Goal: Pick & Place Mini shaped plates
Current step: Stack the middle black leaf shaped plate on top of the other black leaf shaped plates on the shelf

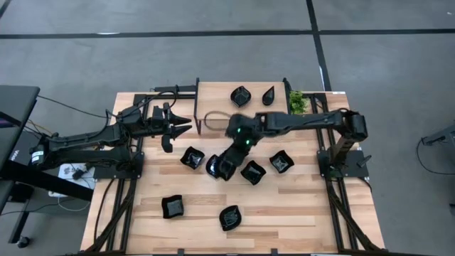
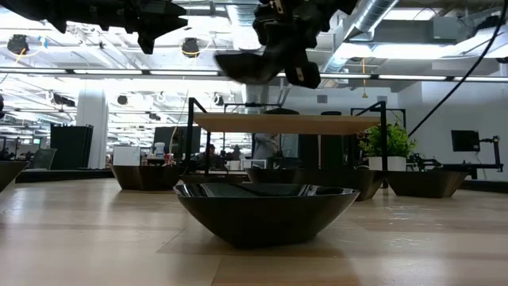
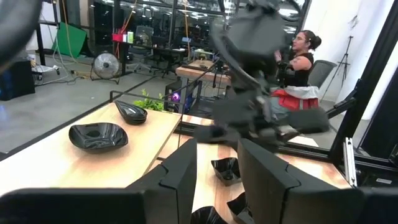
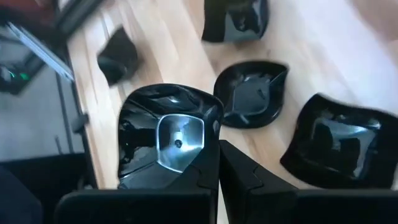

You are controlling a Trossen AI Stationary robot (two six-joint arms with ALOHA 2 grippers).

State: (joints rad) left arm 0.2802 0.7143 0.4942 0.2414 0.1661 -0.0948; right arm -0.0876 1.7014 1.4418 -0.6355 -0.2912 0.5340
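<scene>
My right gripper (image 1: 223,168) is over the middle of the table, shut on one glossy black mini plate (image 4: 165,134). The low view shows that plate (image 2: 242,65) high above the tabletop. Other mini plates rest on their bases on the table: two (image 1: 192,158) to its left, two (image 1: 252,172) (image 1: 281,162) to its right, and two nearer the near edge (image 1: 173,207) (image 1: 229,217). Two more (image 1: 240,95) (image 1: 268,94) sit on the raised shelf. My left gripper (image 1: 182,126) hovers open at the shelf's left end. My right gripper pinches the plate by its rim (image 4: 210,142) between its two fingers (image 4: 245,171), coming from above and slanting down. The plate is lifted clear of the table, hollow side up, and sticks out sideways from the fingertips (image 2: 298,73).
A raised wooden shelf (image 1: 213,96) spans the table's far side, with a small green plant (image 1: 297,102) at its right end. Black frame rails run along the left and right table edges. A person sits beyond the table (image 3: 301,59). Bare wood shows near the near edge (image 1: 298,213).
</scene>
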